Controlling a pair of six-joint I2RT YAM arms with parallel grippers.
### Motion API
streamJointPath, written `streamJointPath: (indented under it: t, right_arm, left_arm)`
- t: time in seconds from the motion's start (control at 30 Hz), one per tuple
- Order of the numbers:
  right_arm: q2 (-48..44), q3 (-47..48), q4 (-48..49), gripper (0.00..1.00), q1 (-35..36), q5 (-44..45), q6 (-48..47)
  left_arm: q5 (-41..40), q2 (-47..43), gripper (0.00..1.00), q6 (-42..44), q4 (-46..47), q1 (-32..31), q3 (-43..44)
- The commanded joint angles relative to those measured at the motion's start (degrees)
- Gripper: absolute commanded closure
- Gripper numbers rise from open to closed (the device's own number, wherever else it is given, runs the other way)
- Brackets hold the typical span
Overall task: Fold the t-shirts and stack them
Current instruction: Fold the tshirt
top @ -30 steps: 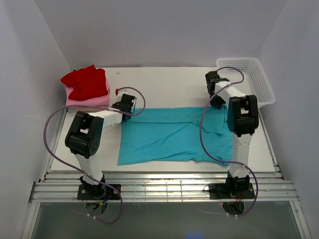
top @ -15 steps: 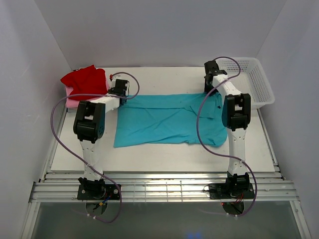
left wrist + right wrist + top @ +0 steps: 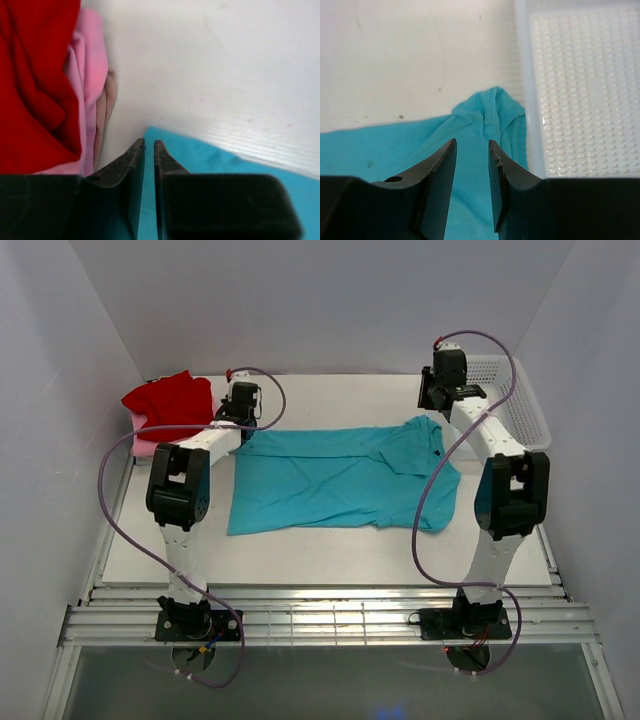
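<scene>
The teal t-shirt lies spread flat across the middle of the table, collar toward the right. My left gripper hangs over its far left corner. Its jaws stand a narrow slit apart, and the cloth seen through the slit lies flat below them. My right gripper is over the bunched far right corner. Its jaws are open and grip nothing. A red t-shirt tops a folded pile at the back left, over a pink one and a beige one.
The white mesh basket stands at the back right, and its wall is just right of the right gripper. The pile of folded shirts sits close to the left of the left gripper. White walls enclose the table on three sides.
Both arms reached toward the back of the table, pulling the whole teal shirt, already spread, with them. Both grippers then went from shut to open, letting the corners go.
</scene>
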Motion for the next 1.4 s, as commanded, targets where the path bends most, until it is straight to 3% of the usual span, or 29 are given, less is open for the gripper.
streamJointPath:
  t: [0.0, 0.17, 0.43, 0.93, 1.03, 1.07, 1.1, 1.37]
  right_arm:
    - [-5.66, -1.64, 1.55, 0.62, -0.03, 0.69, -1.84]
    - [-3.29, -5.32, -5.31, 0.64, -0.03, 1.66, -0.88]
    - [-0.30, -11.57, -3.91, 0.64, 0.06, 0.17, 0.80]
    - [2.77, -13.77, -6.37, 0.65, -0.03, 1.13, 1.94]
    - [3.65, -13.94, -6.46, 0.77, -0.03, 0.78, 2.03]
    - [3.83, -13.86, -6.64, 0.88, -0.03, 0.69, 2.03]
    - [4.01, -13.86, -6.72, 0.92, -0.03, 0.78, 2.03]
    - [2.60, -13.51, -7.43, 0.92, -0.03, 4.64, 1.94]
  left_arm:
    - [0.23, -8.94, 0.74, 3.46, 3.12, -2.73, 3.52]
    - [1.90, -14.13, 0.73, 0.39, 0.23, -5.99, -3.23]
    - [9.81, -18.45, 0.80, -10.51, 1.54, -9.24, -22.39]
    - [11.39, -13.44, 0.84, -13.41, 1.01, -9.68, -27.86]
    - [10.87, -13.35, 0.84, -13.41, 0.93, -9.68, -28.39]
    - [10.69, -13.35, 0.84, -13.24, 0.93, -9.68, -28.39]
    - [10.43, -13.35, 0.84, -13.06, 0.84, -9.68, -28.56]
    - [8.76, -13.35, 0.84, -12.45, -0.04, -9.68, -28.30]
